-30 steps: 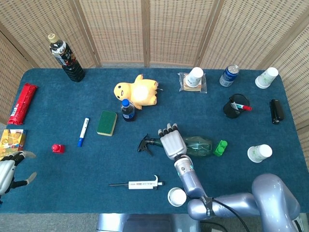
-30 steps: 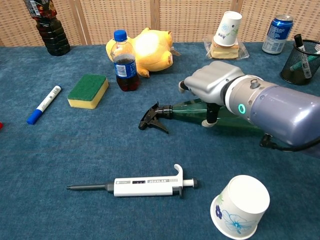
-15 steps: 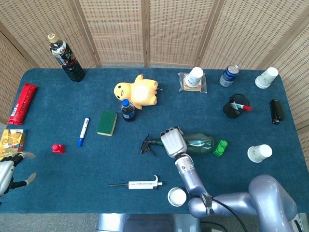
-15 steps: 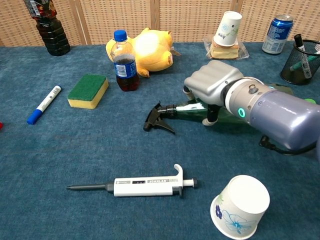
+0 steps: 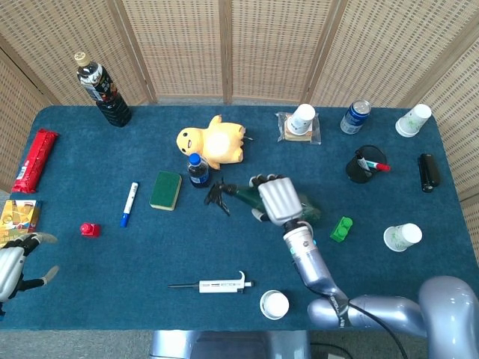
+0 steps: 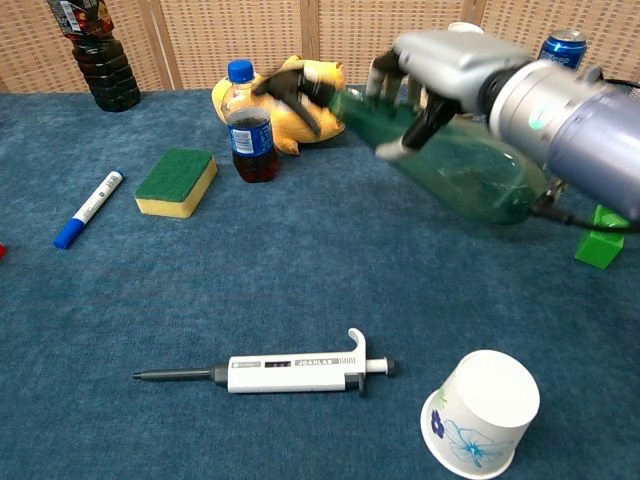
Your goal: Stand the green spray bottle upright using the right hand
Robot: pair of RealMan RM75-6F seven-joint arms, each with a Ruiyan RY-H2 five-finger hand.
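One robot hand, my right (image 6: 445,65), grips green spray bottle (image 6: 455,165) | bottle off table (image 6: 300,290), tilted, nozzle toward yellow plush (image 5: 213,142) | left robot hand (image 5: 15,265) empty, fingers apart.

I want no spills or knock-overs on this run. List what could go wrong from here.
1. The right hand holds the green translucent spray bottle lifted and tilted, its black trigger nozzle close to the small blue-capped cola bottle and the yellow plush toy; swinging it upright could knock them.
2. The grip sits near the neck, so the heavier body may slip or pivot.
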